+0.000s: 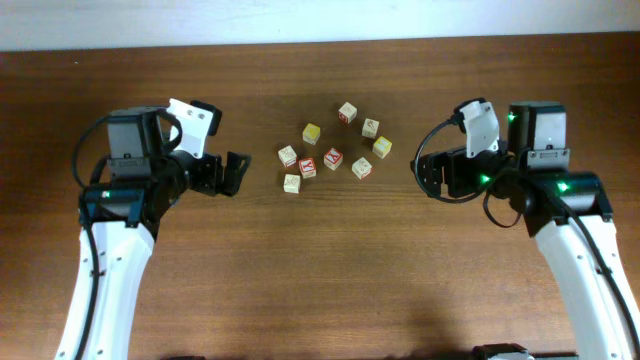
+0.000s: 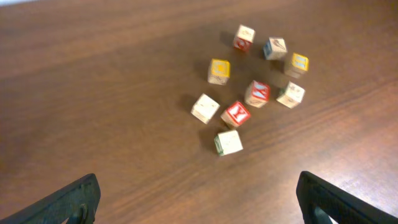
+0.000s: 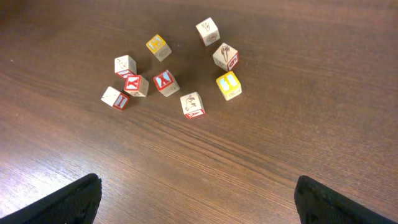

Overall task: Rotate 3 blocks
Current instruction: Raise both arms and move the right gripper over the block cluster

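Left gripper (image 1: 240, 173), blocks (image 1: 333, 159), right gripper (image 1: 422, 175), all in a row.
Both jaws are wide open and hold nothing. The blocks sit bunched mid-way along the table (image 1: 320, 290), toward its far edge. The two red ones are closer to the left gripper.

My table (image 1: 320, 290) reads dark brown with streaky wood grain. Mid-cluster, the red-and-white block (image 1: 308, 166) and its red-and-white neighbour (image 1: 333, 158) at its 3 o'clock carry red tops with white print. At the cluster's 11 o'clock, the yellow-topped block (image 1: 312, 133) has cream sides. The second yellow block (image 1: 382, 146) is at 3 o'clock. The 7 o'clock block (image 2: 229, 142) is cream on top, with green on its side. I see the left claw (image 1: 240, 173) and right claw (image 1: 420, 176) as black, on white arms, with green lights glowing on the right one.
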Robot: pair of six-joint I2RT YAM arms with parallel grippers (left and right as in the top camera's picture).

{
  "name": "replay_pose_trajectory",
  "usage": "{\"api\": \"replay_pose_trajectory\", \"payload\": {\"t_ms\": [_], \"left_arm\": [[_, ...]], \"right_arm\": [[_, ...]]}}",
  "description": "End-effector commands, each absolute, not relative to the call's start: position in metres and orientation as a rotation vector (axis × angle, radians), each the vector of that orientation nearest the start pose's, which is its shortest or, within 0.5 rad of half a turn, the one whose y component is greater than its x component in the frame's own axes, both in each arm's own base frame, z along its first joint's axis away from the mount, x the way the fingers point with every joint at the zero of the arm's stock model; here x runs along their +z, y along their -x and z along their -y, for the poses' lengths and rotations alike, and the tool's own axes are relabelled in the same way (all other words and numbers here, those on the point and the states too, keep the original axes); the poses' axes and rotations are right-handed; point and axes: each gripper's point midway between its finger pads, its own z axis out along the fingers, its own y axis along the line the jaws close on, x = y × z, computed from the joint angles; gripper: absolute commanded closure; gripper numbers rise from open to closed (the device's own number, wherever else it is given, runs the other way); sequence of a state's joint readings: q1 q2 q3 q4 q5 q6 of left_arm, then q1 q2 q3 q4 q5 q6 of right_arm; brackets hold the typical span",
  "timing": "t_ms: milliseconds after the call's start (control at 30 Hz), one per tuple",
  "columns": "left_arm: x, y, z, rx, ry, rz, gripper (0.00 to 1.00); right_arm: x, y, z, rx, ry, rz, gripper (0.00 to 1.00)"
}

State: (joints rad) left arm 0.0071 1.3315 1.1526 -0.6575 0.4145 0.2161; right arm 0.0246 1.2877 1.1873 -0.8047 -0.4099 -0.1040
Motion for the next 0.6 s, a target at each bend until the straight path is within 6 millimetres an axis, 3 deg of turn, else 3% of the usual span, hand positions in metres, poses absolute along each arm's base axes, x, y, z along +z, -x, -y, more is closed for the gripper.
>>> {"api": "replay_pose_trajectory", "payload": {"t_ms": [0,67,167,233,333,433,567], "left_arm": [[0.208,-0.366,0.078,-0.489,-0.449,-2.327,0.01],[0.204,-0.367,0.078,-0.493,-0.449,-2.337,0.01],[0.209,-0.383,0.066,-0.469,-0.217,-2.348,0.01],[0.217,-0.394,0.056,-0.396,-0.1,-2.336,0.01],[0.23,-0.404,0.041,-0.238,-0.013,-2.313,0.01],[0.226,-0.407,0.028,-0.054,0.09,-2.313,0.04],[0.209,-0.411,0.025,-0.013,0.155,-2.354,0.07]], "right_arm": [[0.221,-0.342,-0.083,0.536,0.334,-2.408,0.02],[0.217,-0.344,-0.09,0.59,0.349,-2.408,0.01],[0.197,-0.352,-0.102,0.577,0.368,-2.474,0.02],[0.19,-0.363,-0.11,0.518,0.337,-2.518,0.04],[0.186,-0.387,-0.138,0.429,0.38,-2.539,0.07],[0.158,-0.414,-0.163,0.332,0.319,-2.559,0.15],[0.12,-0.422,-0.176,0.325,0.278,-2.624,0.26]]}}
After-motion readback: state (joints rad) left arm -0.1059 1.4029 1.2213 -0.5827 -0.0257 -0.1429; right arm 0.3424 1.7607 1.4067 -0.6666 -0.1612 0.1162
